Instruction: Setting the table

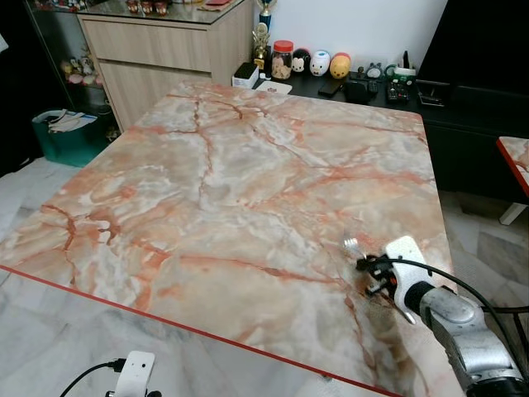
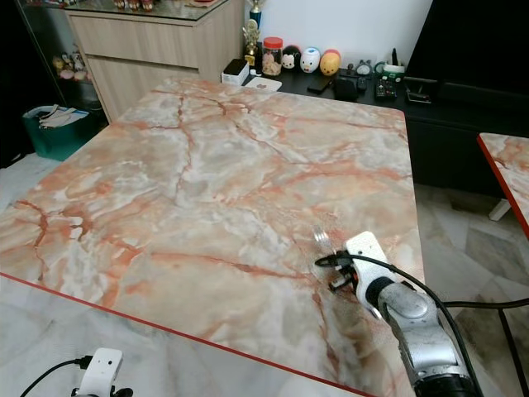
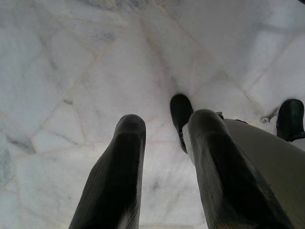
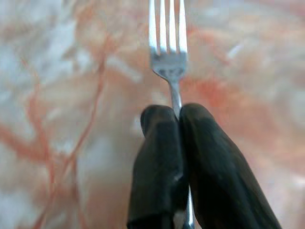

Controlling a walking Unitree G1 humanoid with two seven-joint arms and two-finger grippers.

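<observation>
Fork clamped by its handle between the fingers of my right gripper, tines pointing away from me, over the near right part of the marble table. Can't tell if the fork touches the table. Left gripper hangs below the table's near edge, fingers apart, gripping nothing, over pale floor tiles. Beyond the table's far edge: jar and round toys on a dark counter.
</observation>
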